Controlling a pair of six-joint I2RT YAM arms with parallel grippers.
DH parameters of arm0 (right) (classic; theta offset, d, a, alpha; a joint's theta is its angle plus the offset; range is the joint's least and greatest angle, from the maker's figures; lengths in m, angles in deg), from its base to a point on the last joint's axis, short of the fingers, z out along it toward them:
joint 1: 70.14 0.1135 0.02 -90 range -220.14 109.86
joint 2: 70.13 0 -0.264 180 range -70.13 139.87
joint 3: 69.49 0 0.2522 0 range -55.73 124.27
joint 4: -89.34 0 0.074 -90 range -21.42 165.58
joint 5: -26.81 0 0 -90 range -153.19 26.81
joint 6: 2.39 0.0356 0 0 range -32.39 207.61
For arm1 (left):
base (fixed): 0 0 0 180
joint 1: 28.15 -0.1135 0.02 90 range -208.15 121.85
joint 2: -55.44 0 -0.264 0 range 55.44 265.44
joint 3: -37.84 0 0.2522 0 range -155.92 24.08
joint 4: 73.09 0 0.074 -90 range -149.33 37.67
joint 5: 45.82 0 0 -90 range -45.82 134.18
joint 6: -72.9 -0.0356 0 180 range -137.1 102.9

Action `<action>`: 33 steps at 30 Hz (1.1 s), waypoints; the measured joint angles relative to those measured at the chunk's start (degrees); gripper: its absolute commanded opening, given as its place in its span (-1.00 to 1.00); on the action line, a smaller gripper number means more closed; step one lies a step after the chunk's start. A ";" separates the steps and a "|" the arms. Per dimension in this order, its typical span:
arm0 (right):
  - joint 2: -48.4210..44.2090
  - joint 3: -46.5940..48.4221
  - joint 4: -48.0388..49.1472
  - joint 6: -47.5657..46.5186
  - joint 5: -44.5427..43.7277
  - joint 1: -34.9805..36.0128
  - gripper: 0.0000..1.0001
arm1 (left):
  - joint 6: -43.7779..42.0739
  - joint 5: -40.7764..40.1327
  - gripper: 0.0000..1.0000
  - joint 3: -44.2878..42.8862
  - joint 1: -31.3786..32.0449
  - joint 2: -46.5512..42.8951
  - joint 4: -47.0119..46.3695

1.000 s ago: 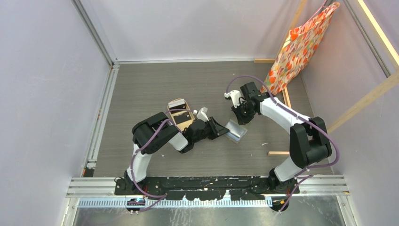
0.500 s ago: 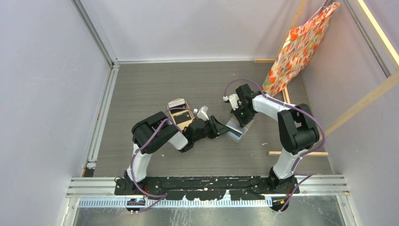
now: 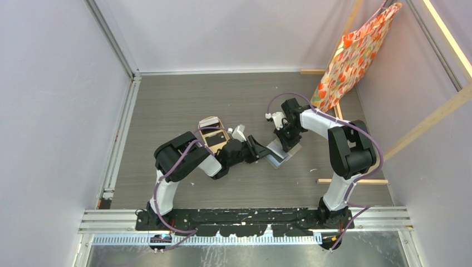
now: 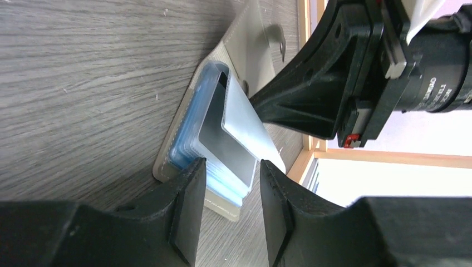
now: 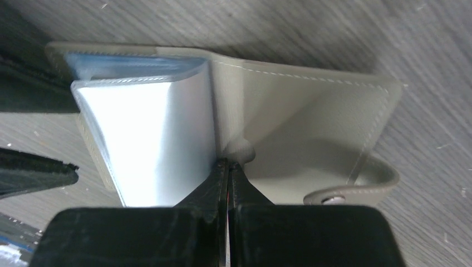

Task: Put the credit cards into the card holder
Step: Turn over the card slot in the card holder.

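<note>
The card holder (image 3: 280,154) lies open on the table between both arms, its grey cover (image 5: 311,122) flat and its snap tab (image 5: 356,189) out to one side. A pale clear sleeve (image 4: 234,133) stands up from the bluish stack. My left gripper (image 4: 231,167) is open, its fingers either side of the sleeves' near edge, gripping nothing. My right gripper (image 5: 228,162) is shut, its tips pressed on the holder's fold beside the raised sleeve (image 5: 150,133). A black credit card (image 3: 217,139) lies in the tan tray behind the left arm.
The tan tray (image 3: 225,146) sits just behind my left wrist. A floral bag (image 3: 350,55) hangs on a wooden frame at the back right. A wooden bar (image 3: 337,181) lies on the table at the right. Walls close in the left, back and right.
My right gripper has swung in and down onto the card holder's fold. The left jaws have spread apart. The holder has shifted slightly.
</note>
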 measured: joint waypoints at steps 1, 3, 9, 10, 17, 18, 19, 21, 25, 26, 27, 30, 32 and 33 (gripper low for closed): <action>0.07 0.00 -0.42 -0.07 0.61 0.02 -0.97 | 0.04 -0.13 -0.14 0.07 0.00 -0.20 0.13; 0.11 0.00 -1.14 -0.04 1.77 0.02 -0.97 | 0.22 -0.66 -0.14 0.17 -0.11 -0.72 0.83; 0.35 -0.02 -3.43 0.00 5.64 0.02 -0.97 | 1.51 -2.05 -0.14 0.17 -0.44 -1.42 2.27; 0.35 -0.02 -3.65 -0.02 6.03 0.04 -0.97 | 1.57 -2.10 -0.14 0.17 -0.46 -1.44 2.36; 0.37 -0.02 -5.33 0.39 9.27 0.48 -0.97 | 2.78 -2.12 -0.17 -0.09 -0.55 -1.46 2.99; 0.39 -0.02 -5.53 0.44 9.57 0.63 -0.97 | 2.84 -1.90 -0.17 -0.24 -0.59 -1.46 3.15; 0.44 -0.02 -5.70 0.48 9.90 0.79 -0.97 | 2.95 -1.70 -0.17 -0.46 -0.63 -1.46 3.39; 0.52 -0.02 -5.86 0.66 10.43 0.94 -0.97 | 3.08 -1.20 -0.18 -0.83 -0.74 -1.46 3.61; 0.70 -0.02 -5.73 1.20 11.43 1.05 -0.97 | 3.23 0.66 -0.20 -1.18 -0.72 -1.68 3.72; 0.70 -0.02 -5.66 1.33 11.47 1.11 -0.97 | 3.26 1.18 -0.21 -1.25 -0.70 -1.77 3.76; 0.70 -0.02 -5.57 1.51 11.56 1.14 -0.96 | 3.34 1.75 -0.21 -1.40 -0.68 -1.81 3.82; 0.70 -0.02 -5.38 1.90 11.78 1.16 -0.95 | 3.91 3.43 -0.22 -2.25 -0.61 -1.95 3.89; 0.70 -0.02 -5.27 2.03 11.82 1.14 -0.94 | 4.22 4.35 -0.23 -2.69 -0.48 -2.12 3.85; 0.70 -0.02 -5.22 2.10 11.87 1.07 -0.93 | 4.26 4.63 -0.23 -2.71 -0.37 -2.34 3.85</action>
